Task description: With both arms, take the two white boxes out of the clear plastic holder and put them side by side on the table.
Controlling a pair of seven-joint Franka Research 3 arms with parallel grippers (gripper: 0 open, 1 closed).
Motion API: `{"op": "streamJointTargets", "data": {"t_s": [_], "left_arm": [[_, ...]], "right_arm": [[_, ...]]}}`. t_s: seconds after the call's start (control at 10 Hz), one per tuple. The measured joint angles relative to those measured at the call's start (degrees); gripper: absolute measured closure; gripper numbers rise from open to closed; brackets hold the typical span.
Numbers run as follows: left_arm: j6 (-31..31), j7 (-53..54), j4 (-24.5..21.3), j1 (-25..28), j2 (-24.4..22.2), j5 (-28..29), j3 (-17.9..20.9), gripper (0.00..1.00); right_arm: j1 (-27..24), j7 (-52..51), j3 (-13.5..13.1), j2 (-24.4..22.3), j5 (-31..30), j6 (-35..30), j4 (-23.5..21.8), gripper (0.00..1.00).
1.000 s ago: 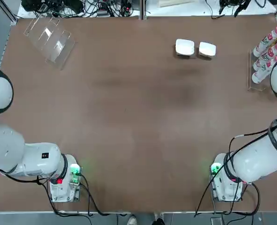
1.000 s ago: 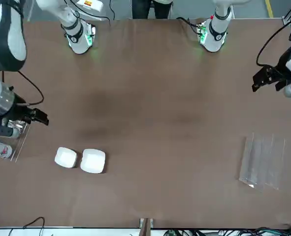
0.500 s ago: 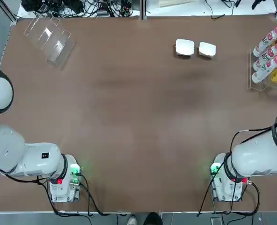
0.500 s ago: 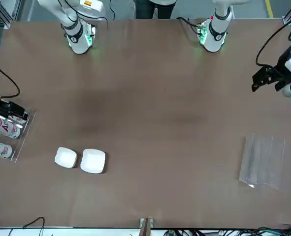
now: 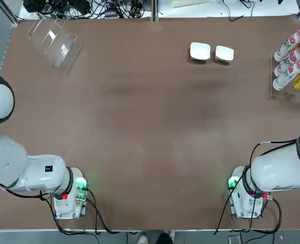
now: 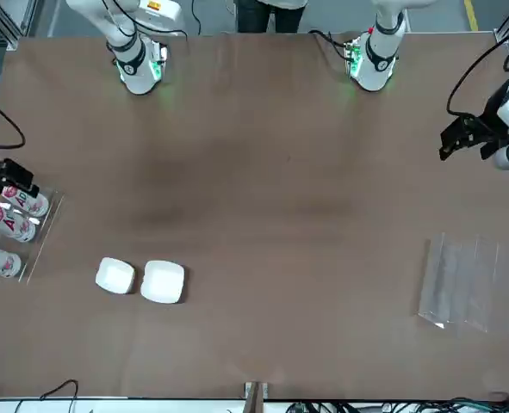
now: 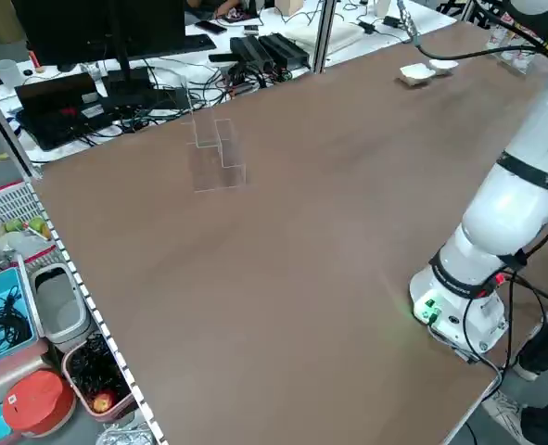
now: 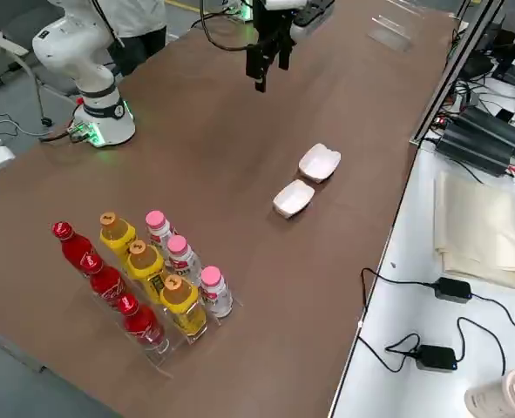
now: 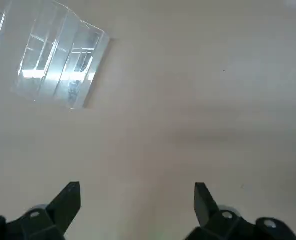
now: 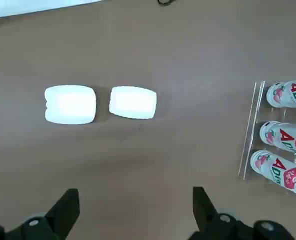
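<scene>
The two white boxes (image 5: 200, 52) (image 5: 224, 54) lie side by side on the table (image 5: 150, 132), far right of centre; they also appear in the right wrist view (image 10: 70, 104) (image 10: 132, 102). The clear plastic holder (image 5: 53, 40) stands with nothing in its slots at the far left corner. My right gripper (image 10: 135, 191) hangs open above the table, short of the boxes and touching nothing. Well short of the holder (image 9: 57, 60), my left gripper (image 9: 137, 185) is open and raised over the left side. It shows as a dark gripper (image 6: 461, 142) in the front view.
A clear rack of pink-capped white bottles (image 5: 289, 58) stands at the table's right edge, with yellow and red bottles (image 8: 131, 279) in it too. Cables and gear (image 5: 89, 7) lie beyond the far edge. The arm bases (image 5: 71, 195) (image 5: 243, 195) sit at the near edge.
The right arm has drawn back toward the right edge, uncovering the bottle rack. The boxes, the holder and the left arm have not moved.
</scene>
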Motion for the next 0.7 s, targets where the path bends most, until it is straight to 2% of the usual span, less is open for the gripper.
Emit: {"op": "streamJointTargets", "data": {"t_s": [0.7], "left_arm": [[0.0, 0.0, 0.0, -0.1, 0.0, 0.0, -0.1, 0.0]], "right_arm": [[0.0, 0.4, 0.0, -1.6, -0.2, -2.3, 0.6, 0.0]]}}
